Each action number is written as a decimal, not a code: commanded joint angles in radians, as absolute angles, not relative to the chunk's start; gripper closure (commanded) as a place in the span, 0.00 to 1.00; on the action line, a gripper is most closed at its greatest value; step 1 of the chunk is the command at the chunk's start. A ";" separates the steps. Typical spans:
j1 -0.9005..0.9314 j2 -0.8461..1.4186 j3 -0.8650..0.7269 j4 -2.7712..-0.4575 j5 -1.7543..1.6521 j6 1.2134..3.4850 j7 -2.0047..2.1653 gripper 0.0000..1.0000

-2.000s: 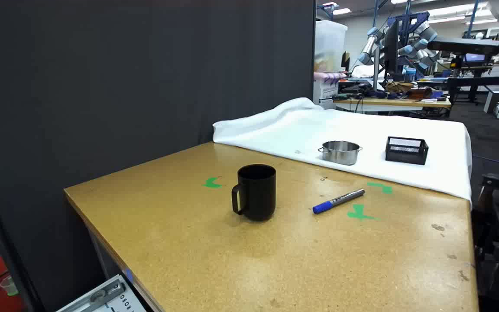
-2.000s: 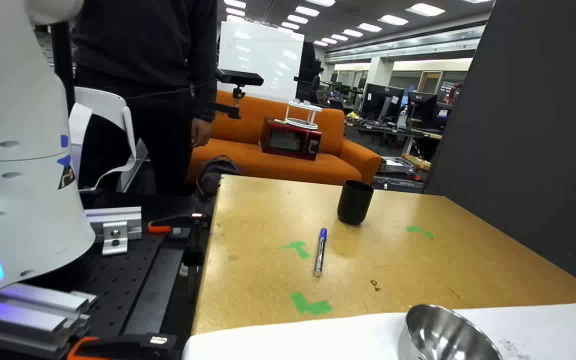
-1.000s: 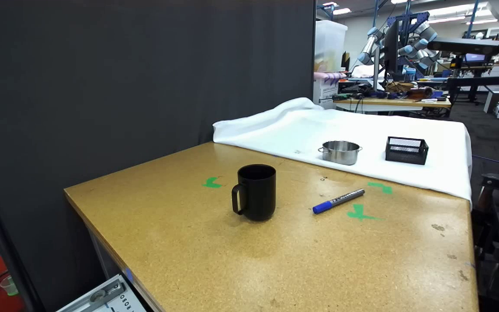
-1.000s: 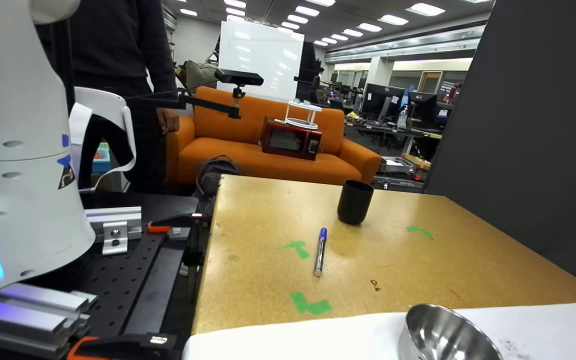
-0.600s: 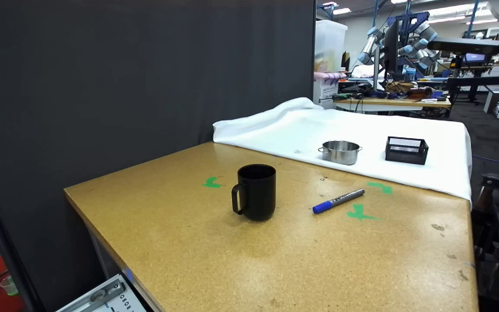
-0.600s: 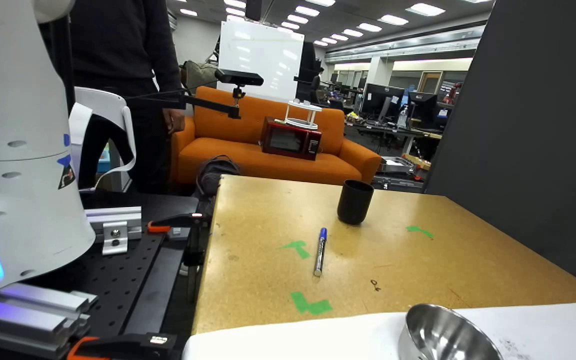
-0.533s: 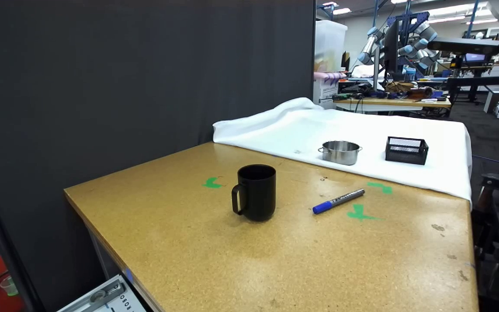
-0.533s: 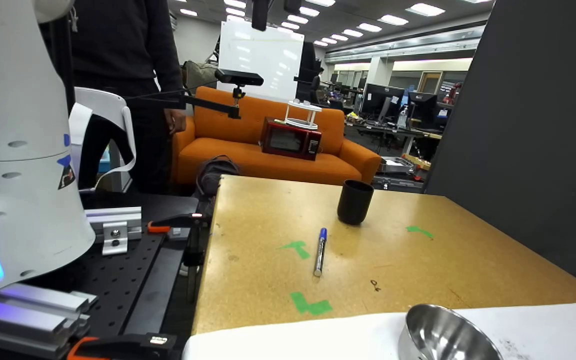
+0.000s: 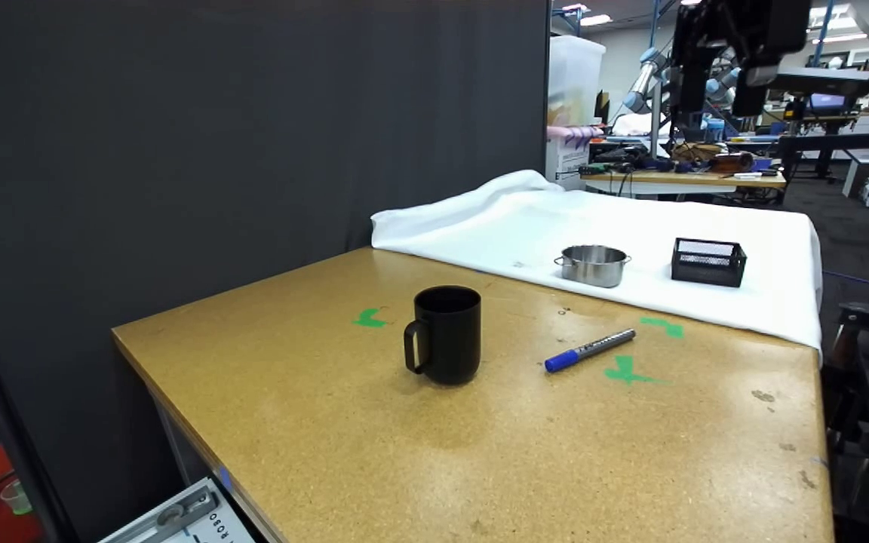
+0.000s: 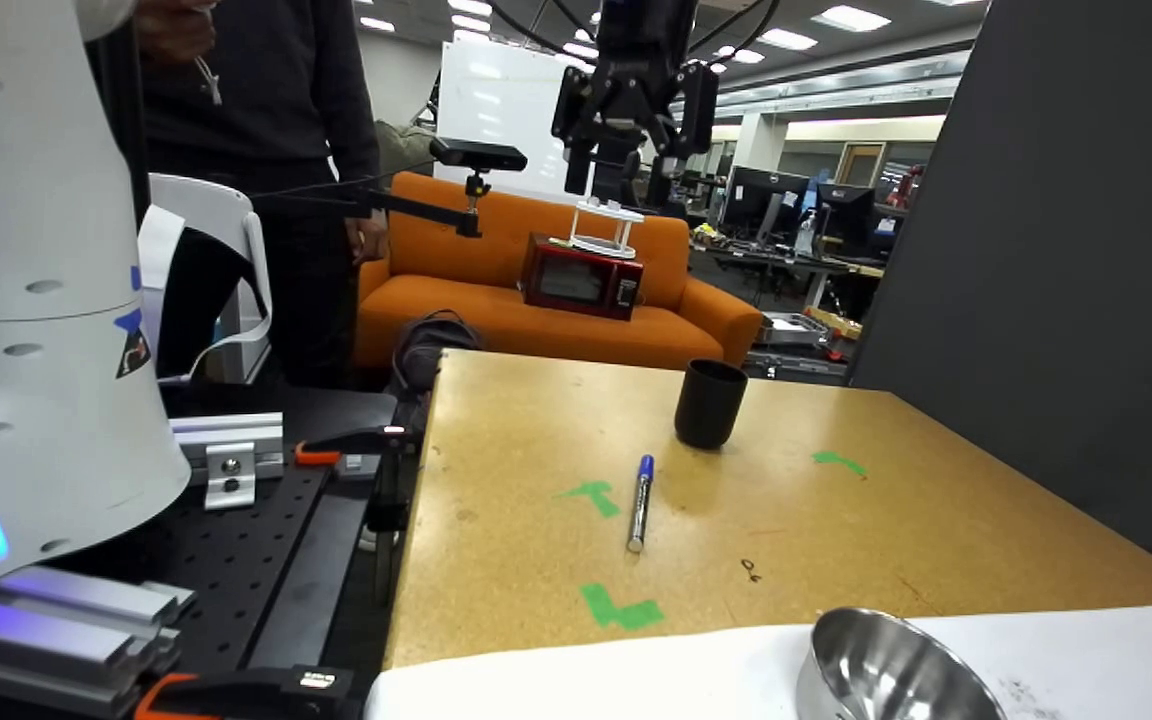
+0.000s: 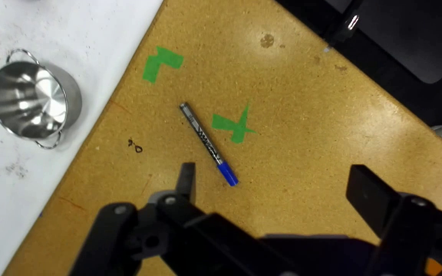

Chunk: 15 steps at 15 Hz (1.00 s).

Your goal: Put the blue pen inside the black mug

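Observation:
The blue pen is a marker with a blue cap and silver barrel. It lies flat on the wooden table in both exterior views point(image 9: 589, 351) point(image 10: 641, 505) and the wrist view point(image 11: 205, 140). The black mug point(image 9: 446, 335) stands upright with its handle to one side; it also shows in an exterior view point(image 10: 711, 405), handle hidden. It is out of the wrist view. My gripper point(image 10: 619, 185) is open and empty, high above the table, also in an exterior view point(image 9: 720, 105). In the wrist view point(image 11: 272, 172) the pen's cap is near the left finger, well below it.
A metal pot point(image 9: 593, 266) stands on the white cloth point(image 9: 480, 226), beside a black mesh box point(image 9: 707, 262). Green tape marks point(image 11: 236, 124) lie near the pen. A dark panel point(image 10: 1056, 300) borders the table. A person point(image 10: 266, 200) stands behind the arm's base.
My gripper has come down from above into both exterior views; it was out of or barely in them before. The pen and mug have not moved. The person has shifted and raised a hand.

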<state>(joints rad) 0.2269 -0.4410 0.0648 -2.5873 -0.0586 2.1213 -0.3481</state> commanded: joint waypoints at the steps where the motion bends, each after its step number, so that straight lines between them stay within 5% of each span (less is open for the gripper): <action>1: 0.265 -0.366 0.046 -2.555 -0.032 2.228 -0.507 0.00; 15: 0.249 -0.247 0.063 -2.532 -0.044 2.280 -0.606 0.00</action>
